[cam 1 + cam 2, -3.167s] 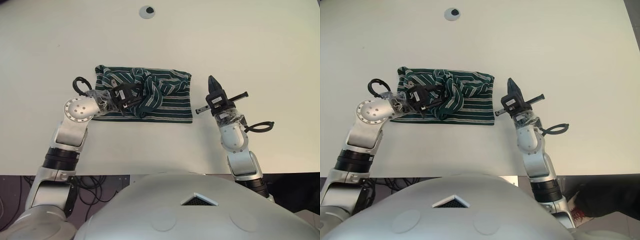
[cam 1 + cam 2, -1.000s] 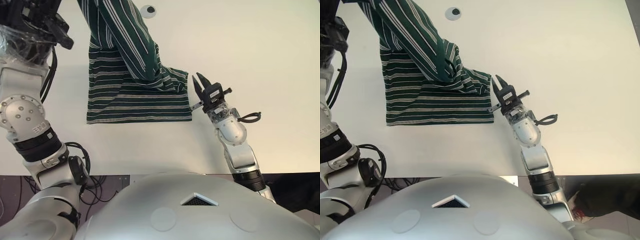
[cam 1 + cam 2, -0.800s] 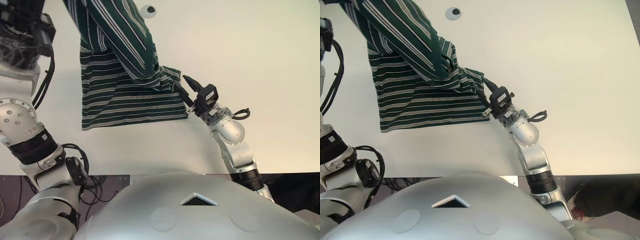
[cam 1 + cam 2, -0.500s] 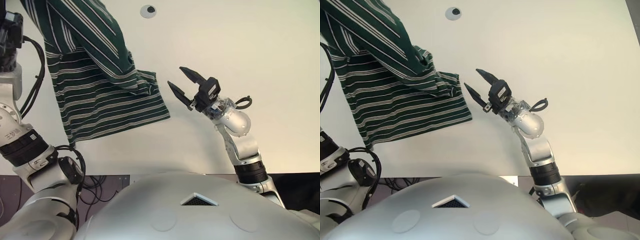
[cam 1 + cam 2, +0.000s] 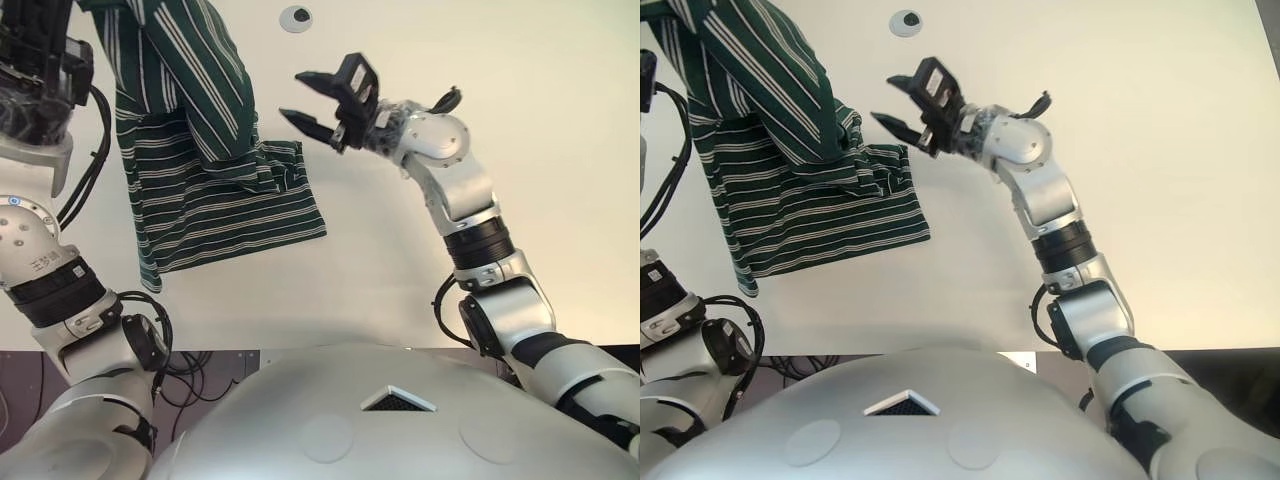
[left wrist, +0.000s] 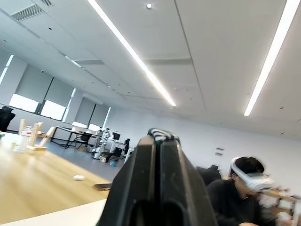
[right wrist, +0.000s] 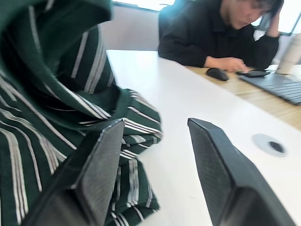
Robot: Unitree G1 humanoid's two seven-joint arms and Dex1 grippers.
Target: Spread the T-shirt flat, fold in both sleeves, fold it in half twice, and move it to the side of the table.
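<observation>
— Up and farther out over the white table [image 5: 540, 120] since half a second ago: right jaws. A little earlier, down low at the right corner of the hem.

— State of them?

— Partly open, gripping nothing. Hover in the air just beside the bunched right edge of the dark green, white-striped T-shirt [image 5: 200, 170], close to it yet not touching. Point toward the cloth, as seen in the right wrist view.

— And the left jaws?

— Pressed shut and held high at the left. Pinch a sliver of green-and-white cloth at the tips, as seen in the left wrist view.

— T-shirt's whereabouts?

— Hangs from that raised grip in a long twisted fold. Widens lower down into a skewed striped panel over the left part of the table, hem slanting toward the near edge. Cannot tell how much of that panel rests on the surface. Not spread flat yet, no sleeve folded in.

— Anything else out there?

— Only a small round grey grommet [image 5: 294, 19], set into the table toward the far edge, beyond the right jaws.
</observation>
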